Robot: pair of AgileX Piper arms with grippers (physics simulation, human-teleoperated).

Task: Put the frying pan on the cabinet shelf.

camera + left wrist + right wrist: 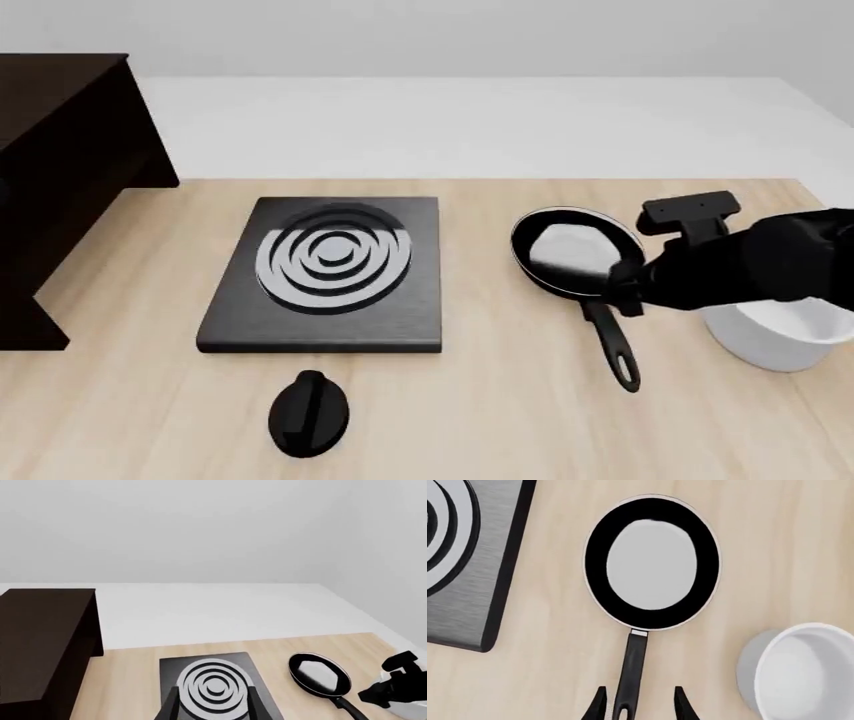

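The frying pan lies flat on the wooden table right of the stove plate, its long handle pointing toward the near edge. In the right wrist view the pan shows a pale inside. My right gripper is open, one finger on either side of the handle near its end, with gaps on both sides. From the front, the right gripper hangs over the handle's root. The dark cabinet shelf stands at the far left. My left gripper is open and empty, raised well back from the stove plate.
A black square stove plate with silver rings sits mid-table between cabinet and pan. A white bowl stands close to the pan's right, partly under my right arm. My left gripper is raised well back from the stove plate.
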